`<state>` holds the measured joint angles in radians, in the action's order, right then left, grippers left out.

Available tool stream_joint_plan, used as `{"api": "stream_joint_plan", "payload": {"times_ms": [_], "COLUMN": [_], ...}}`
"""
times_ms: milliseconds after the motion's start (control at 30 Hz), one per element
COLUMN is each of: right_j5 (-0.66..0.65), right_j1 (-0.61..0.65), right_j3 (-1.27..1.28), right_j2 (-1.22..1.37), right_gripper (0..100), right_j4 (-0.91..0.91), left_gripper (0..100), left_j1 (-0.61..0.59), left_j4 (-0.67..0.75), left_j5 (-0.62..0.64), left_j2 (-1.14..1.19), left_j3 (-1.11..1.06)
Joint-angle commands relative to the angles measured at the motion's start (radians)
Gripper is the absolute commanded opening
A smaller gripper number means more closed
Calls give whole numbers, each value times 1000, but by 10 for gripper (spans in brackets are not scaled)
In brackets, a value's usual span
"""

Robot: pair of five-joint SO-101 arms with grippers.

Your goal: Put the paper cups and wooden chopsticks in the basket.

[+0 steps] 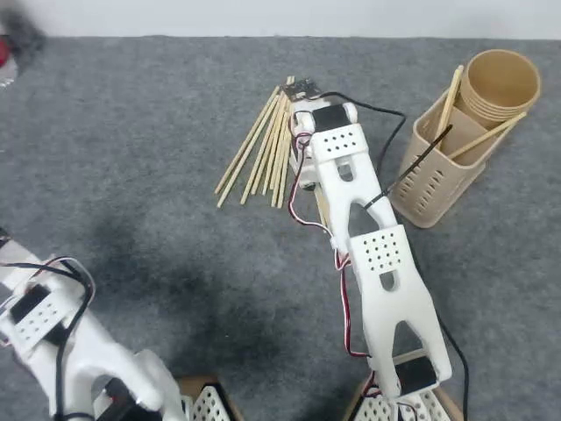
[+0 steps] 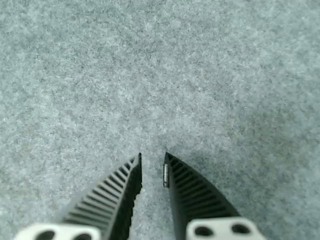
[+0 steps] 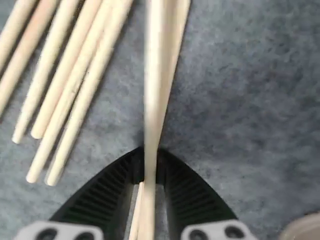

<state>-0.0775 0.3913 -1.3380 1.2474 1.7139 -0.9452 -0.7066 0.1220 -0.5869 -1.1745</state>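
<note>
Several wooden chopsticks point(image 1: 261, 151) lie fanned on the grey carpet, left of the right arm's wrist. In the right wrist view my right gripper point(image 3: 149, 162) is shut on a pair of chopsticks point(image 3: 159, 70), beside the loose chopsticks point(image 3: 70, 85) on the carpet. The tan basket point(image 1: 436, 187) at the right holds stacked paper cups point(image 1: 500, 85) and a few chopsticks point(image 1: 448, 103). My left gripper point(image 2: 152, 162) hovers over bare carpet, its jaws slightly apart with nothing between them; the left arm point(image 1: 53, 329) sits at the lower left.
A black cable point(image 1: 394, 175) runs from the right arm past the basket. A red and white object point(image 1: 4, 57) sits at the far left edge. Open carpet stretches across the left and middle.
</note>
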Motion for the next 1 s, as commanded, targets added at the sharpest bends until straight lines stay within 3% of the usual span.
{"api": "stream_joint_plan", "payload": {"times_ms": [0,200,633,833,967], "right_j5": [-35,-94,-95,-89,-87], "right_j1": [-4,-19,-68,-79,-84], "right_j3": [-35,-219,-236,-209,-51], "right_j2": [-25,-131,-472,-765,-1010], "right_gripper": [8,8,7,7,7], "right_j4": [21,85,82,88,88], "left_gripper": [77,77,77,77,77], "left_j1": [5,5,5,5,5], "left_j4": [12,12,12,12,12], "left_j5": [3,3,3,3,3], "left_j2": [-25,-25,-25,-25,-25], "left_j3": [4,4,4,4,4]}}
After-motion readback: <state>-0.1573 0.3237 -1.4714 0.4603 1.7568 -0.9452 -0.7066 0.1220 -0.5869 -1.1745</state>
